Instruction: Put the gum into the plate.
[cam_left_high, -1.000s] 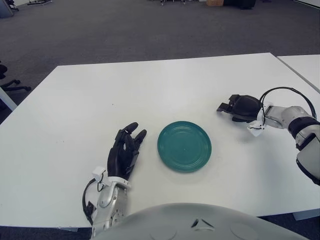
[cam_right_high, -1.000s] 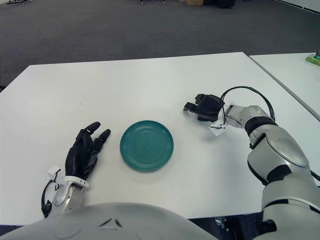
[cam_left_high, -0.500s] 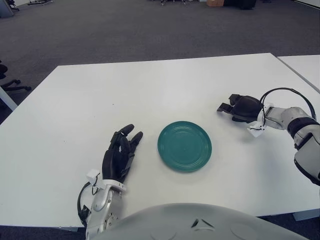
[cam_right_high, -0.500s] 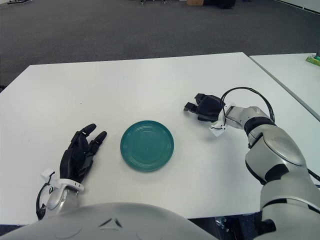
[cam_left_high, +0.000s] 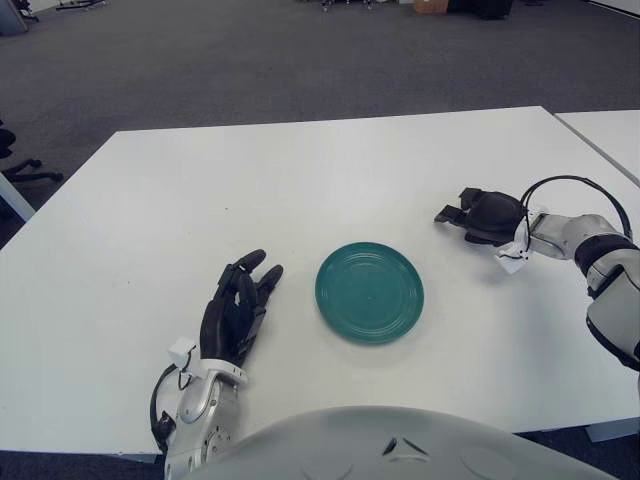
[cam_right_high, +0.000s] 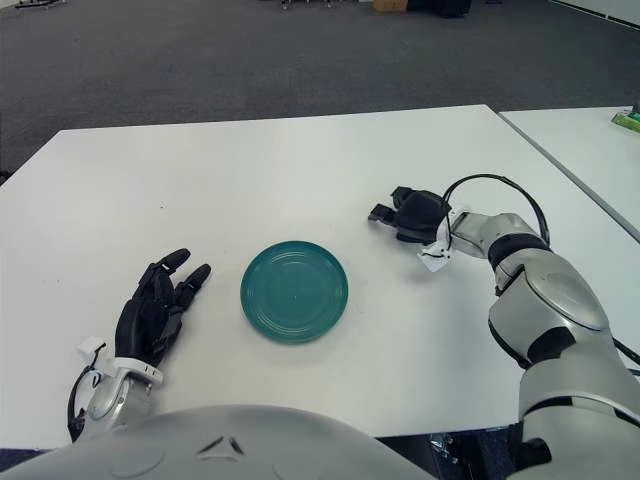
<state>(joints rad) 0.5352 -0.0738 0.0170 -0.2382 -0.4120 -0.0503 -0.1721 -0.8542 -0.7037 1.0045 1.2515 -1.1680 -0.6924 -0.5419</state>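
Right of the empty round teal plate (cam_left_high: 369, 292), I see my black right hand (cam_left_high: 482, 216) curled, possibly over unseen gum; transfer remains.

1 green plate (cam_left_high: 369, 292), 2 hands, 2 white tables.

Your left robot hand (cam_left_high: 232, 312) now sits farther from the green plate (cam_left_high: 369, 292) than a second ago, drawn back toward the robot's body and a little more to the plate's left, its fingers partly open over the desk (cam_left_high: 300, 190).
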